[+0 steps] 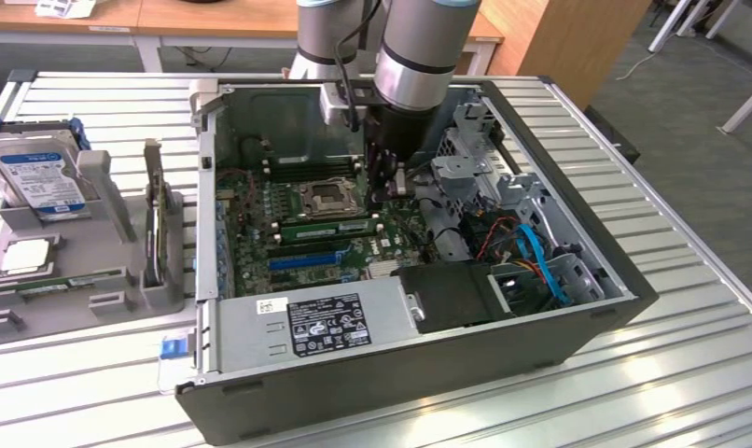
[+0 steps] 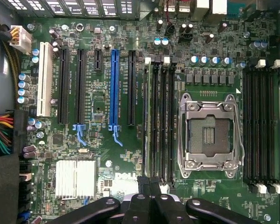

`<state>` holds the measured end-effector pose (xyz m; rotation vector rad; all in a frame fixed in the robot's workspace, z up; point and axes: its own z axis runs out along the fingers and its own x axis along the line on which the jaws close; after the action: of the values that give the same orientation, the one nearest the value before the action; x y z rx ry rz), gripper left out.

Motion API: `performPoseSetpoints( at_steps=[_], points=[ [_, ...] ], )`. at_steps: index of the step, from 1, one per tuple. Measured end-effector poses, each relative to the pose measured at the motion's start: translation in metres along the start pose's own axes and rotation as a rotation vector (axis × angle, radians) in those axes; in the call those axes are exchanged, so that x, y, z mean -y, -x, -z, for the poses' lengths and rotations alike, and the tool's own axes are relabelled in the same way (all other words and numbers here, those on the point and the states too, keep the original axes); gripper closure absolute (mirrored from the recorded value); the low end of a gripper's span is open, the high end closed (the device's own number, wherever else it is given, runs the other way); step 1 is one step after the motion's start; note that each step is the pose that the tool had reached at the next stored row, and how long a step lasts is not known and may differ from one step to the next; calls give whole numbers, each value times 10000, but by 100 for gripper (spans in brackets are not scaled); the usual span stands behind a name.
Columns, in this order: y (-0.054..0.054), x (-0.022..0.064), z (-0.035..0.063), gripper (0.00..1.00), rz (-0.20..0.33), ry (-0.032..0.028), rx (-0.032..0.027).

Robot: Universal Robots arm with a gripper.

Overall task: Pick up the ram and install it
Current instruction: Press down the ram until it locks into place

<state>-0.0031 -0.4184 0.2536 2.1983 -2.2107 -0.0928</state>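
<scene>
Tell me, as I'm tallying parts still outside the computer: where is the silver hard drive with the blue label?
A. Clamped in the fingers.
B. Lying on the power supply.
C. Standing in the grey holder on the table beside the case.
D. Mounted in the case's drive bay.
C: the hard drive stands in the grey holder, outside the open case, at the exterior view's left.

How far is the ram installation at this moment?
Done: the ram is already inside the case, on edge along the black slots beside the processor socket. In hand: the shut gripper sits at one end of it. Left: whether it is fully seated cannot be told.
</scene>
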Motion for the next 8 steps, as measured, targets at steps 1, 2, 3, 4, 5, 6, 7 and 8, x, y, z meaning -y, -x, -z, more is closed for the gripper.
performPoseSetpoints(
  at_steps=[1,2,3,4,5,6,7,8],
  points=[
    [0,0,-4,90,0,1,0],
    [0,0,-8,90,0,1,-1],
    [0,1,-12,90,0,1,-1],
    [-1,1,-16,90,0,1,-1],
    [-1,1,-18,90,0,1,-3],
    [-1,1,-18,90,0,1,-3],
    [-1,1,-18,90,0,2,-4],
    [0,1,-19,90,0,1,-1]
  ],
)
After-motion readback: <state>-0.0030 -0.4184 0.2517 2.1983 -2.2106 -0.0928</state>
